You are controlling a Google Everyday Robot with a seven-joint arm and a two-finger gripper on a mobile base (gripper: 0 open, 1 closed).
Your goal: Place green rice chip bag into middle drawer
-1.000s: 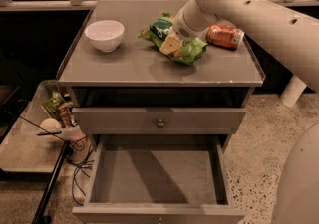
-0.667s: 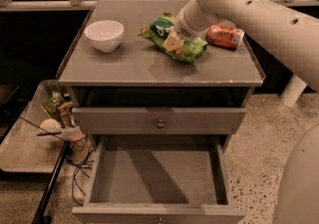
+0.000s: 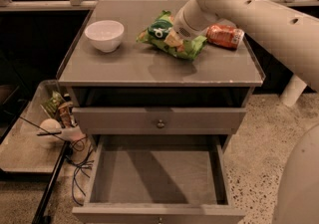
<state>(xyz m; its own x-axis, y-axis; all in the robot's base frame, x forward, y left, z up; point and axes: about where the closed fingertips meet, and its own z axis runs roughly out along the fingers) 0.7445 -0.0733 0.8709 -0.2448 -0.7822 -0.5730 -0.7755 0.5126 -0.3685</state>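
Nearest me, the middle drawer [image 3: 154,170], a wide shallow grey box with low side walls, stood pulled fully out with its floor bare. It was in the same position as a second before. Above it sat the plain grey drawer panel [image 3: 119,117], shut, with its round silver knob [image 3: 160,124] at centre.

On the grey tabletop [image 3: 119,68] the change was small. The green rice chip bag [image 3: 190,48], crinkled bright-green foil with a dark-green oval logo, now sat slightly higher and further left than a second earlier. It cast a soft shadow on the tabletop beneath it. It was over the right-centre of the top, not in the drawer.

The gripper [image 3: 173,40] was at the bag's middle, below the cream arm [image 3: 234,4] that reached in from the right. Its jaws were clamped on the foil and mostly hidden by the wrist.

The white bowl [image 3: 104,35] to the left and the orange-red soda can [image 3: 225,36] lying just behind the bag's right end had not moved.

Count:
- open drawer: one
- shut panel: one
- bowl: one
- bag: one
- can: one
- gripper: one
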